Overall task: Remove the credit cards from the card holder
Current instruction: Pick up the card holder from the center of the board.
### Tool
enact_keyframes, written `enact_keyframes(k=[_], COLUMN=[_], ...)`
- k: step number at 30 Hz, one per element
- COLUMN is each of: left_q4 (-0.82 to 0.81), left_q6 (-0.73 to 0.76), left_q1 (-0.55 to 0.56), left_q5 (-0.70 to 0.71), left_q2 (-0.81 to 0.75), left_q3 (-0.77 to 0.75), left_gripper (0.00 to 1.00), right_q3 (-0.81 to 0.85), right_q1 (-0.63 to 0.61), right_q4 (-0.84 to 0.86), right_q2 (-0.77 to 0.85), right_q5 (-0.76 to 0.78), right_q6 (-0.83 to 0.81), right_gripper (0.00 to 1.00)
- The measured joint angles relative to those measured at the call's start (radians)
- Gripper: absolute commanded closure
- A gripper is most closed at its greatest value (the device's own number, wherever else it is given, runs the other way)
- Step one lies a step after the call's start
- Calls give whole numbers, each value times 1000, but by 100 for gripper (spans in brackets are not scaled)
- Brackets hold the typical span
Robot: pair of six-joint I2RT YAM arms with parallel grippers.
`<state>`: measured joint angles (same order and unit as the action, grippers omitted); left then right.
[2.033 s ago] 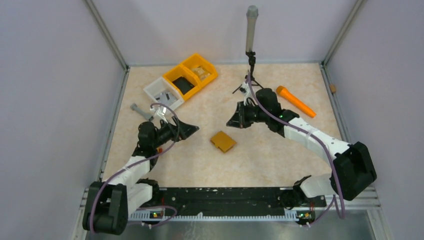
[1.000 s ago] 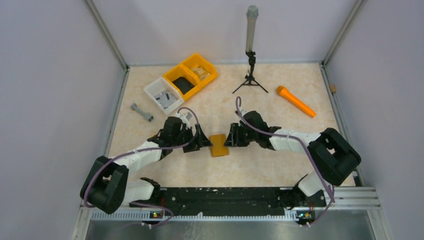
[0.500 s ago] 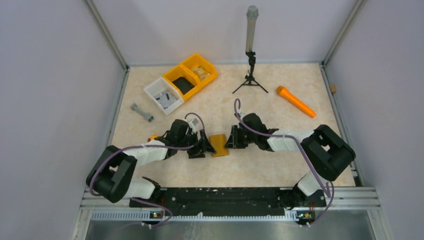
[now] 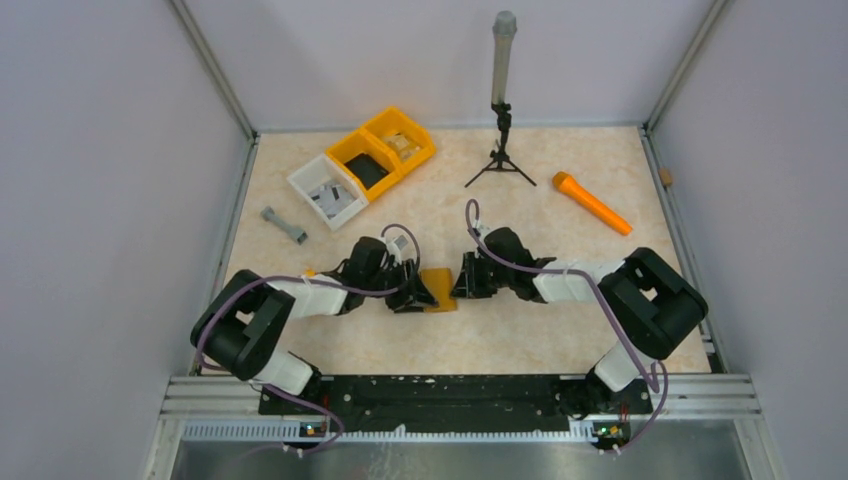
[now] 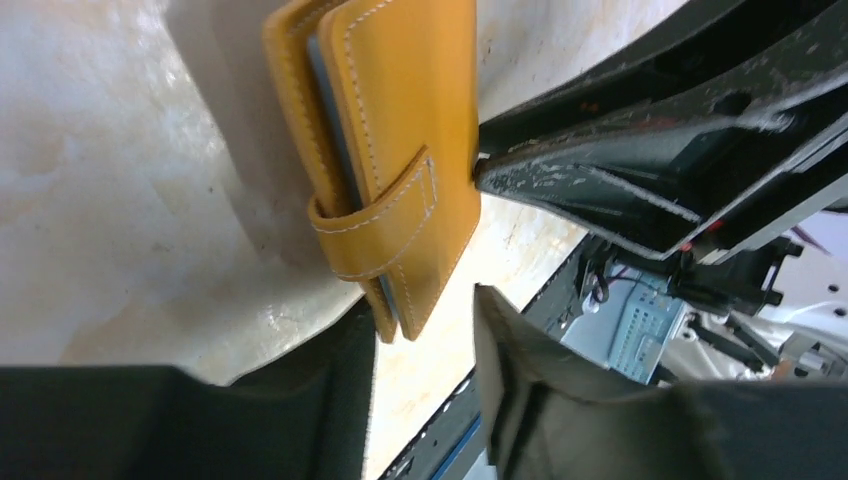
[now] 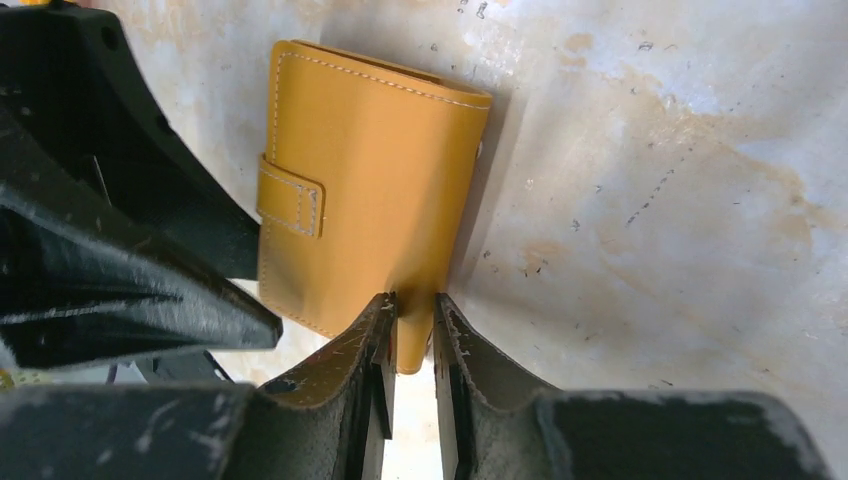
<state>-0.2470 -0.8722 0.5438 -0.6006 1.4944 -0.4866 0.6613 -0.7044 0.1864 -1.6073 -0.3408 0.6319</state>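
Observation:
The tan card holder [image 4: 437, 289] is folded shut at the table's centre, its strap [image 5: 375, 225] fastened across the edge. My right gripper [image 4: 462, 281] is slightly open around its right edge, and the fingers pinch the leather corner [image 6: 412, 340]. From the left, my left gripper [image 4: 418, 291] is open, its jaws half-wide around the strap-side corner [image 5: 400, 315]. One finger [image 5: 340, 390] is close to that corner and the other [image 5: 520, 380] stands apart. The credit cards are hidden inside; only a thin pale edge [image 5: 327, 110] shows between the folds.
Two orange bins [image 4: 385, 150] and a white bin [image 4: 327, 188] sit at the back left, with a grey dumbbell-shaped piece [image 4: 284, 224] near them. A tripod stand [image 4: 501, 150] is at the back centre and an orange stick [image 4: 592, 203] at the back right.
Both arms came down to the card holder from either side. The right gripper opened slightly around its right edge, and the left gripper's jaws narrowed around the strap side.

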Motion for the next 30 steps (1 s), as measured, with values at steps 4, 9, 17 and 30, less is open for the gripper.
enact_keyframes(k=[4,9,17,30], left_q4=[34,130,388,481], left_q6=[25,97,243,396], left_q1=[4,24,75,275], left_q5=[39,119,294,605], left_q2=[-4,-68,-111,-255], left_q3=[-38,-103,-238,-264], left_gripper=[74,90,100,100], right_q3=[0,0,-35,-103], right_q1=[0,0,0,-43], right_q4=[0,-3,-6,-30], right_q2=[0,6,200,357], right_q5=[0,0,45,292], right_q6=[-4,-13,42,647], right_gripper=[76,76,29,18])
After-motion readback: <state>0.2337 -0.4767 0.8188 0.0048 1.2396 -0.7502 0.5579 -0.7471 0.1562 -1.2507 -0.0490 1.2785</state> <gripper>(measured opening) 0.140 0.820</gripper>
